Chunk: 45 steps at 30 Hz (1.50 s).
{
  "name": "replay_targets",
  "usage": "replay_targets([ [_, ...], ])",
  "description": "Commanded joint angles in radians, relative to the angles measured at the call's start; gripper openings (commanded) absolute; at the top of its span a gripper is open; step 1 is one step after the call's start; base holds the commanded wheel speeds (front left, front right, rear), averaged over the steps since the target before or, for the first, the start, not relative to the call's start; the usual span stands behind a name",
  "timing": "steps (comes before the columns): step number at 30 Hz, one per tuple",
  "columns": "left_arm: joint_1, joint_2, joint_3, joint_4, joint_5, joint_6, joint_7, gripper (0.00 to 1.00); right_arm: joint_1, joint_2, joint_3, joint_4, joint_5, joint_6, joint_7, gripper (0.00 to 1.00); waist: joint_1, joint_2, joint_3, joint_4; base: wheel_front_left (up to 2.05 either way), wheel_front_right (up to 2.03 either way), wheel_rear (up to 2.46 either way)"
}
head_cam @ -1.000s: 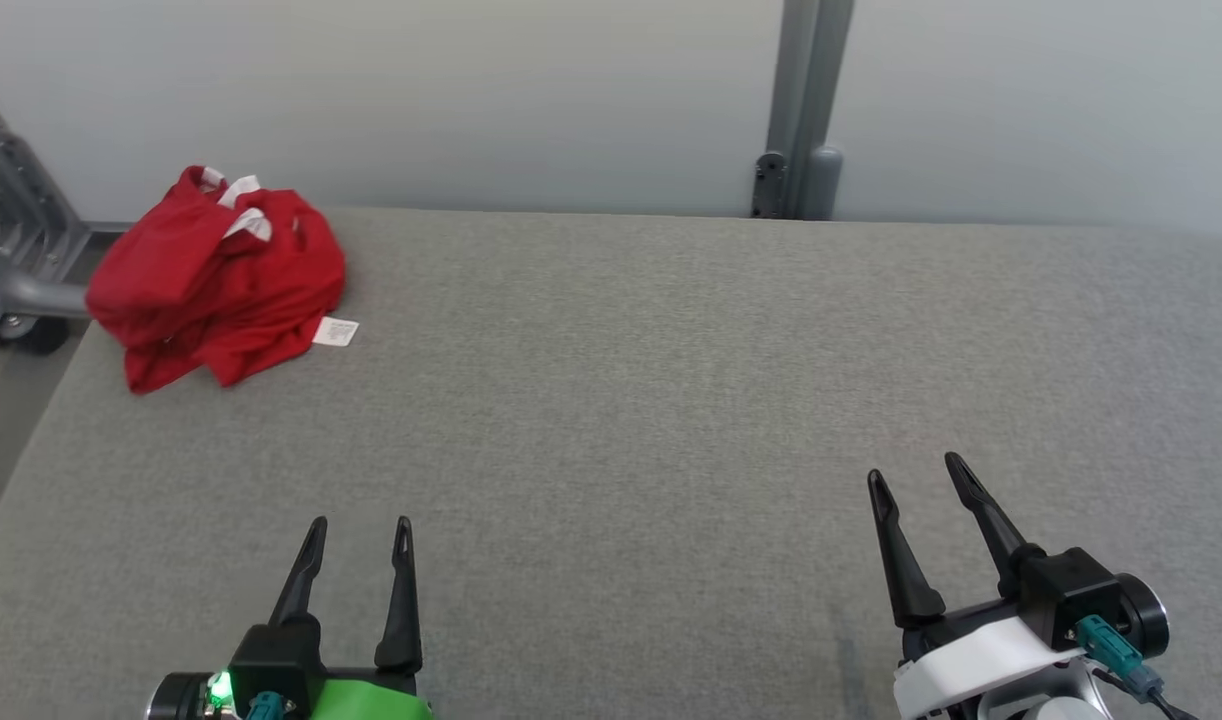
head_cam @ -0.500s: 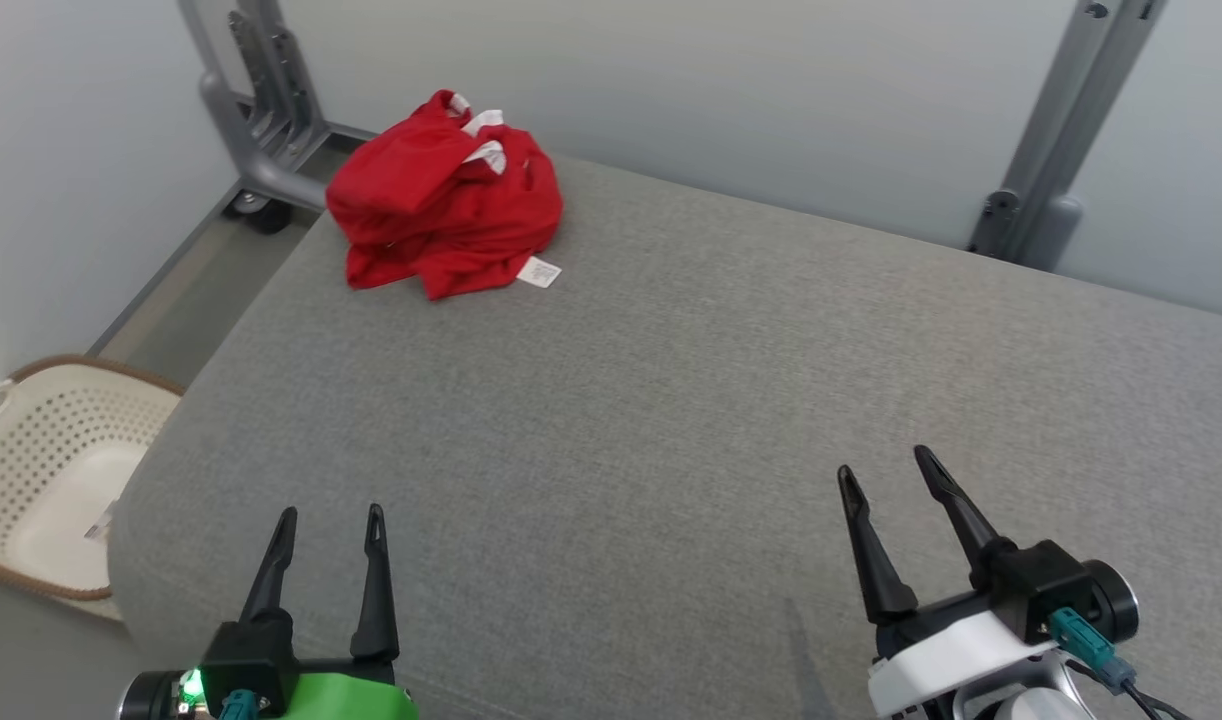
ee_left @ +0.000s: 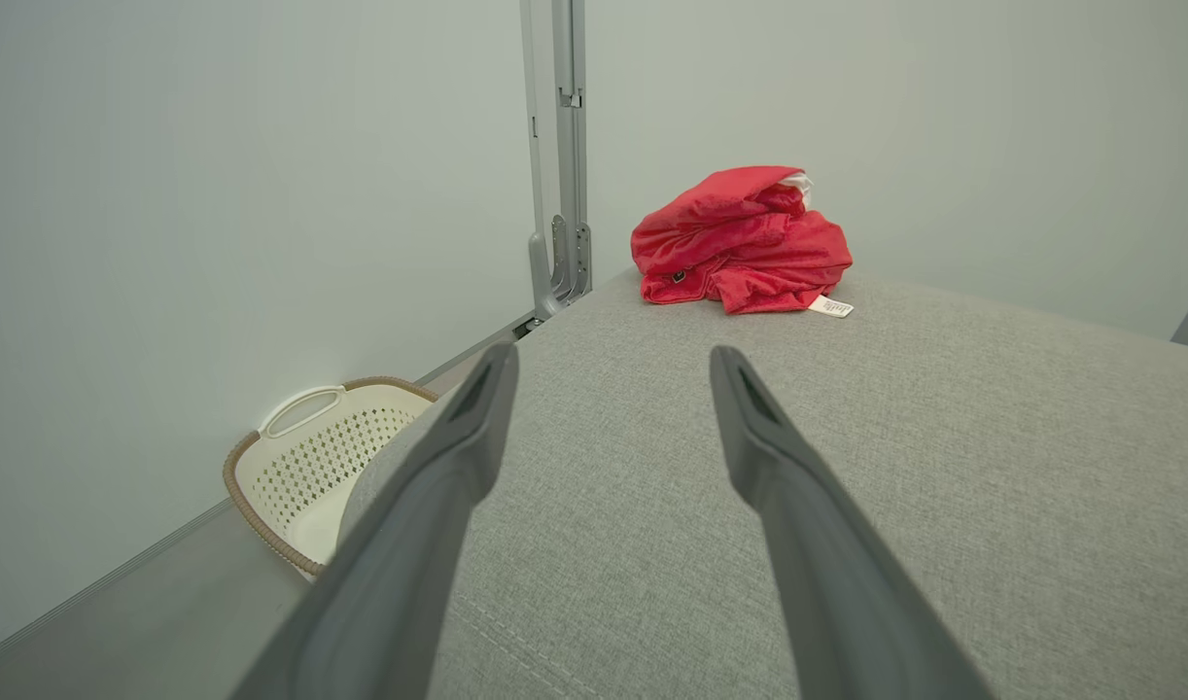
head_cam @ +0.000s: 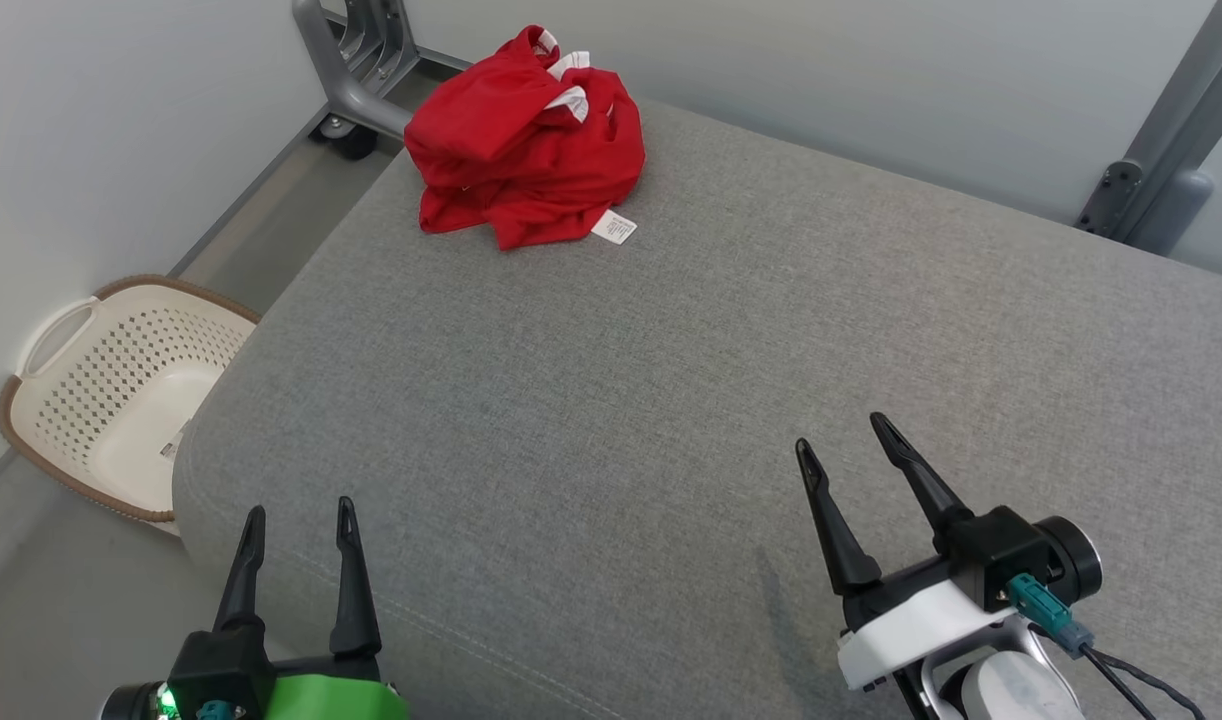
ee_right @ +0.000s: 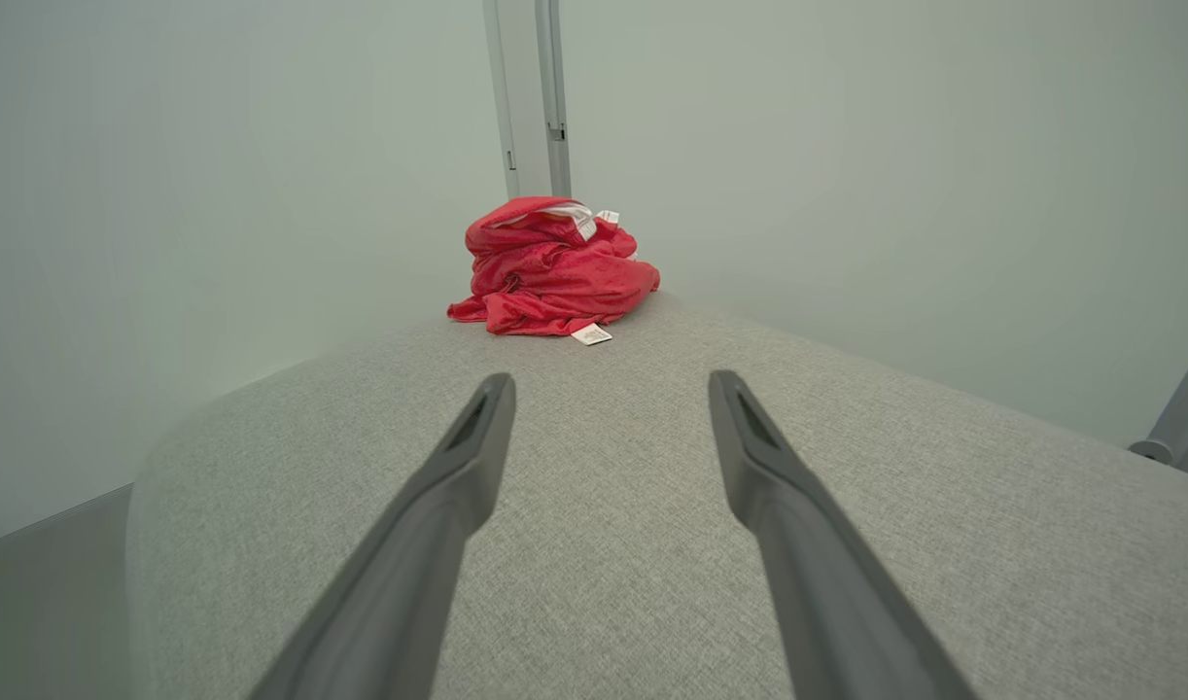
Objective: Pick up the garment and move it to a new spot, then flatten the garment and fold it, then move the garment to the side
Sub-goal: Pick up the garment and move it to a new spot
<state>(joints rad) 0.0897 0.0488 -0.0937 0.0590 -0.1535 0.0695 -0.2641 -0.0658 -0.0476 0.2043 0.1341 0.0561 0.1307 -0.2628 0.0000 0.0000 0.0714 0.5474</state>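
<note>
The garment is a crumpled red heap with white trim and a white label, lying at the far left corner of the grey padded table. It also appears far ahead in the left wrist view as the garment and in the right wrist view as the garment. My left gripper hovers open at the table's near left edge, nothing between its fingers. My right gripper stands open over the near right part of the table, well away from the cloth.
A cream perforated laundry basket sits on the floor left of the table, also seen as the basket. A grey metal frame on wheels stands behind the garment. A grey post rises at the far right against the pale wall.
The head camera has turned left, so the whole picture shifted and the basket came into view. Both grippers stay open and low in the view; the garment has not moved on the table.
</note>
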Motion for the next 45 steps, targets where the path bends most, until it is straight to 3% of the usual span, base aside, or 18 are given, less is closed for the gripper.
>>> replay_targets([
  [1,0.008,0.003,0.003,-0.006,-0.01,0.005,-0.001,1.0,-0.007,-0.005,-0.001,0.002,-0.009,0.0,-0.003,1.0,0.0,0.0,0.009,0.003,0.0,0.0,0.0],
  [7,-0.038,0.003,0.011,0.008,0.006,-0.012,-0.001,1.0,0.002,-0.005,-0.039,-0.013,-0.03,0.0,-0.003,1.0,0.0,0.0,0.038,0.003,0.0,0.0,0.0],
  [13,-0.201,0.02,0.056,0.032,0.027,-0.046,-0.001,1.0,0.017,-0.005,-0.099,-0.055,-0.067,0.0,-0.003,1.0,0.0,0.0,0.093,-0.004,0.0,0.0,0.0],
  [17,-0.354,0.063,0.096,0.061,0.041,-0.067,-0.001,1.0,-0.014,-0.005,-0.099,-0.081,-0.101,0.0,-0.003,1.0,0.0,0.0,0.149,-0.061,0.0,0.0,0.0],
  [23,-0.634,0.174,0.102,0.188,0.075,-0.129,0.0,1.0,-0.048,-0.01,-0.102,-0.116,-0.142,0.0,-0.003,1.0,0.0,0.0,0.231,-0.154,0.0,0.0,0.0],
  [33,-1.022,0.359,0.003,0.493,0.135,-0.191,0.095,1.0,-0.084,-0.038,-0.104,-0.197,-0.175,0.0,-0.003,1.0,0.0,0.0,0.352,-0.317,0.0,0.0,0.0],
  [45,-1.157,0.434,-0.185,0.782,-0.008,-0.199,0.173,1.0,-0.079,-0.041,-0.138,-0.342,-0.206,0.0,-0.003,1.0,0.0,0.0,0.483,-0.412,0.0,0.0,0.0],
])
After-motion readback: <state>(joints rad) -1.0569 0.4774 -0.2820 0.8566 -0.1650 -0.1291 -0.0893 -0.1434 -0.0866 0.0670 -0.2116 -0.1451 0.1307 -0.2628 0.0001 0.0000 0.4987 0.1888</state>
